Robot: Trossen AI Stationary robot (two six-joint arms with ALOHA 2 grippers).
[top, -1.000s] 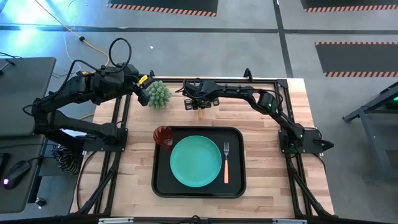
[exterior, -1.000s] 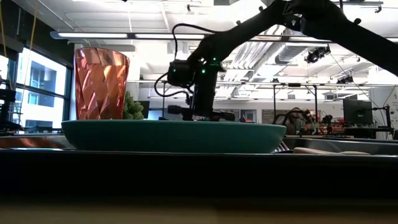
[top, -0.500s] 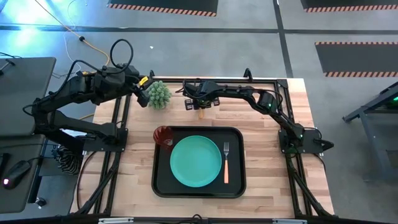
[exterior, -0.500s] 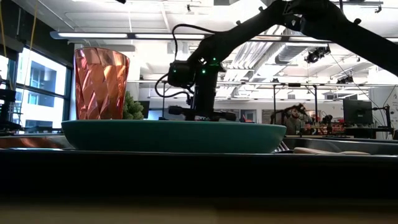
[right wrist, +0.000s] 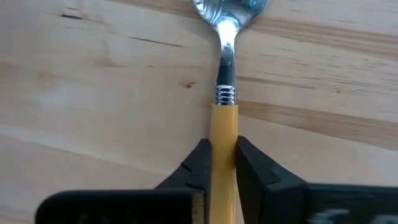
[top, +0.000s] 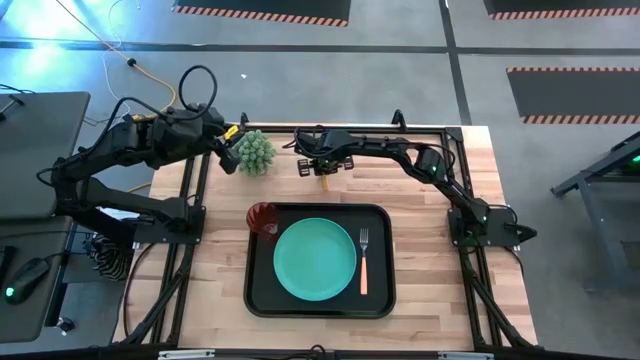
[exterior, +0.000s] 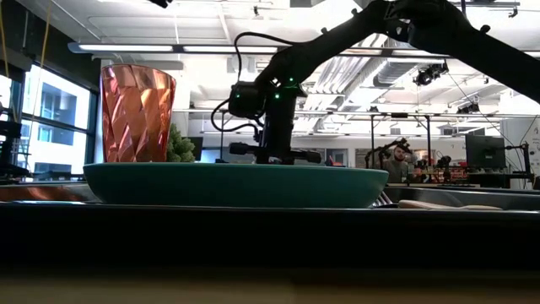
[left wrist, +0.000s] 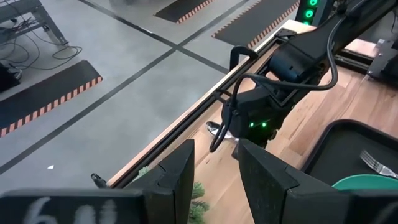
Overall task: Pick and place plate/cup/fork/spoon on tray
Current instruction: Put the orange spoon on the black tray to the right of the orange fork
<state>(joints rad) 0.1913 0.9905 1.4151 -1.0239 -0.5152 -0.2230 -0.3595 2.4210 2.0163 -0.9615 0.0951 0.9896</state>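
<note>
The spoon lies flat on the wooden table near its far edge, its silver bowl pointing to the far side. My right gripper stands over it, shut on its orange handle. The black tray holds the teal plate, with the fork to the plate's right. The red cup stands at the tray's far left corner. My left gripper is open beside the green spiky plant, touching nothing. My right gripper pinches the spoon's orange handle between its two fingers, a little behind the ribbed metal collar. The fingers come from above, pointing down, and lie across the handle. The spoon lies level on the table.
The plant stands at the table's far left, close to my left gripper. Bare wood lies right of the tray and along the far edge. In the low view the cup and plate stand in front of my right gripper.
My right gripper has stayed over the spoon and its fingers have drawn together on the handle. The spoon has not moved.
</note>
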